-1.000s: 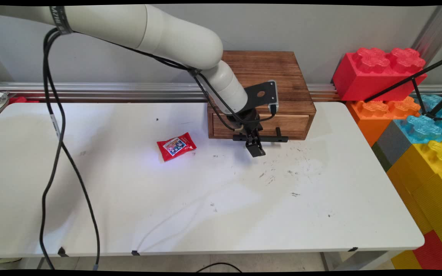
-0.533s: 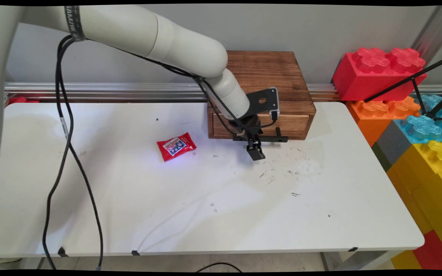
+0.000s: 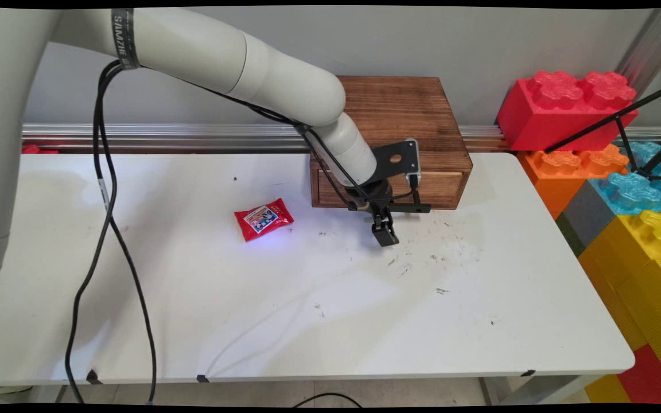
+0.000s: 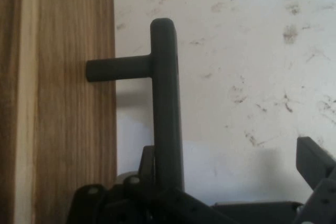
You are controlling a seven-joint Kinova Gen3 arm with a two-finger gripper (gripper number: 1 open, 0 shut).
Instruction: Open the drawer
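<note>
A brown wooden drawer box (image 3: 405, 115) stands at the table's back edge, its drawer front (image 3: 439, 186) flush with the box. A black bar handle (image 3: 416, 207) sticks out from the front. My gripper (image 3: 385, 232) hangs low just in front of the drawer, pointing down at the table. In the hand view the gripper (image 4: 231, 156) is open, and the handle bar (image 4: 165, 103) runs between the fingers, close against the left one. The right finger (image 4: 315, 163) stands well clear of it. The wooden drawer front (image 4: 68, 103) fills the left side.
A red snack packet (image 3: 263, 218) lies on the white table (image 3: 307, 310) left of the drawer. Big red, orange, blue and yellow toy blocks (image 3: 571, 106) are stacked along the right side. Black cables (image 3: 107, 229) hang from the arm over the table's left half.
The gripper has sunk a little lower and slightly rightward in front of the drawer. The arm has shifted right. The packet and drawer have not moved.
</note>
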